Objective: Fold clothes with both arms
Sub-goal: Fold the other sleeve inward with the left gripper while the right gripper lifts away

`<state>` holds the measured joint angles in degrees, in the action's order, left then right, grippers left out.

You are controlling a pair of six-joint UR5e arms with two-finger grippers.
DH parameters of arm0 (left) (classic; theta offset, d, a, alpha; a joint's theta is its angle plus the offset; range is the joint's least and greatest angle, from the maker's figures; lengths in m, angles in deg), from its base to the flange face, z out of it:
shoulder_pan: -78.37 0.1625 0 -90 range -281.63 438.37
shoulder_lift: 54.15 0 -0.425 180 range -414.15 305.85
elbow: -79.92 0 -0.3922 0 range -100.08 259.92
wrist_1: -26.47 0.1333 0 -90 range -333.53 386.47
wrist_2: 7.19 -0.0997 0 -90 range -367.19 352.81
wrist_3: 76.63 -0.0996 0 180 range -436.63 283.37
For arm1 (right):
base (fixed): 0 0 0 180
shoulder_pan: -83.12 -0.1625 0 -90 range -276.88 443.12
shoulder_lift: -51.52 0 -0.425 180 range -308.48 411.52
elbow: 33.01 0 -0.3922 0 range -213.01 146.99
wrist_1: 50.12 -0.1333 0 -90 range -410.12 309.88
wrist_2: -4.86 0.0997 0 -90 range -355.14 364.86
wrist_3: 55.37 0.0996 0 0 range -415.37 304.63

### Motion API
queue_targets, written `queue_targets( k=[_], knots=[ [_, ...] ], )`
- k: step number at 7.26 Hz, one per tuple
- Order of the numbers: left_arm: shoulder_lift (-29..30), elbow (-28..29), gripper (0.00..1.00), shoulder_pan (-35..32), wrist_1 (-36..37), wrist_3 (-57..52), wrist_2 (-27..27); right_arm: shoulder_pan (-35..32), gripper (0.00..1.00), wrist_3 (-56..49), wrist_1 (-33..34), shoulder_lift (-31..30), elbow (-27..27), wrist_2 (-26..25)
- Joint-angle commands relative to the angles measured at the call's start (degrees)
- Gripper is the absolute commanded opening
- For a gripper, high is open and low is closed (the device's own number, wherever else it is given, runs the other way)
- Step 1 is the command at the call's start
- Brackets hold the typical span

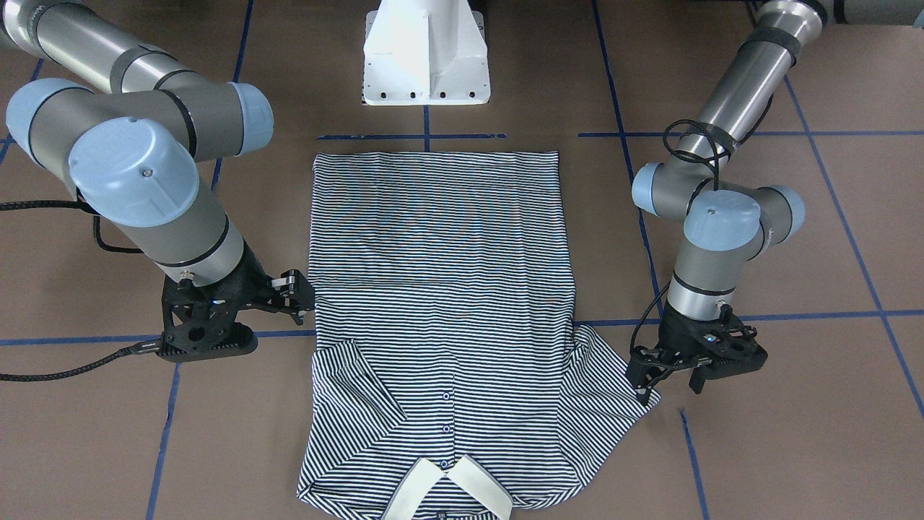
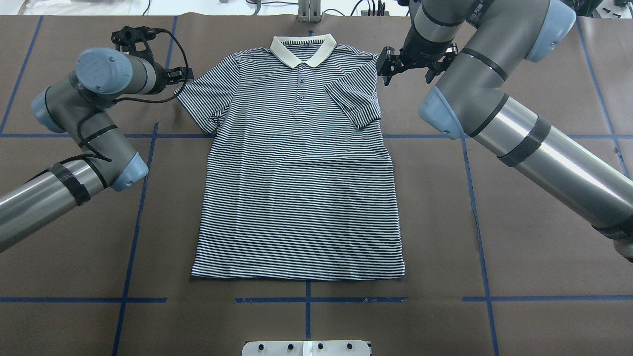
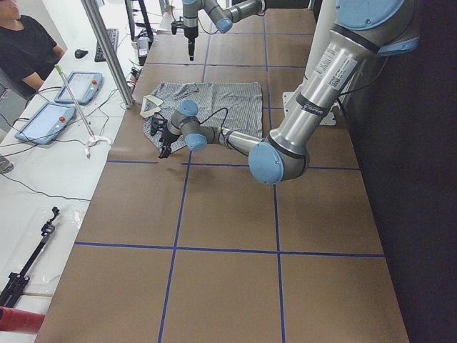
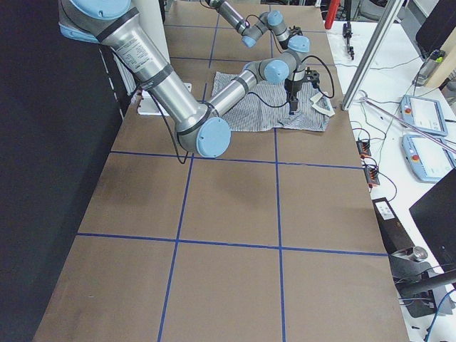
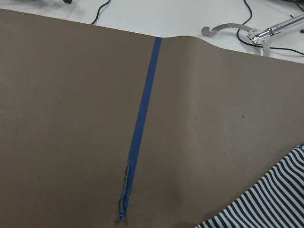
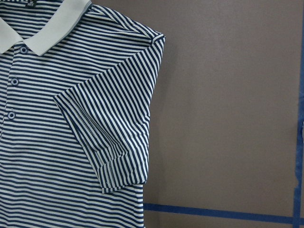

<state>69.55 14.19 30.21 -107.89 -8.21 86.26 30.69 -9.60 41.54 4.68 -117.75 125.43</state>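
The striped polo shirt (image 2: 296, 173) lies flat on the brown table, cream collar (image 2: 302, 47) at the far edge. The sleeve on my right (image 2: 356, 104) is folded in over the chest, which the right wrist view (image 6: 114, 133) shows up close. The other sleeve (image 2: 203, 94) lies spread out. My left gripper (image 1: 668, 379) is open, low at that sleeve's tip (image 1: 639, 401), and its wrist view catches only a striped corner (image 5: 280, 194). Beside the shirt's other edge, my right gripper (image 1: 294, 295) stands open and holds nothing.
Blue tape lines (image 2: 143, 198) grid the brown table. The white pedestal base (image 1: 426, 54) stands just behind the shirt's hem. On the bench past the collar end lie tablets (image 3: 43, 121) and cables, with a seated person (image 3: 25, 46) there.
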Motion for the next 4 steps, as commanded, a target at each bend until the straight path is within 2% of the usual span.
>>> queue_targets(
  k=[1, 3, 4],
  knots=[
    [1.53, 2.95, 0.99, 2.27, -0.37, 0.04, -3.07, 0.04, 1.0, 0.02, -0.08, -0.26, 0.27, -0.16],
    [2.69, 4.55, 0.98, 2.54, -0.37, -0.05, -4.06, 0.13, 1.0, 0.11, -0.16, -0.44, 0.36, -0.25],
    [2.69, 4.55, 0.84, 2.45, -0.37, -0.05, -4.06, 0.13, 1.0, 0.02, -0.95, -0.52, 0.45, -0.34]
  ],
)
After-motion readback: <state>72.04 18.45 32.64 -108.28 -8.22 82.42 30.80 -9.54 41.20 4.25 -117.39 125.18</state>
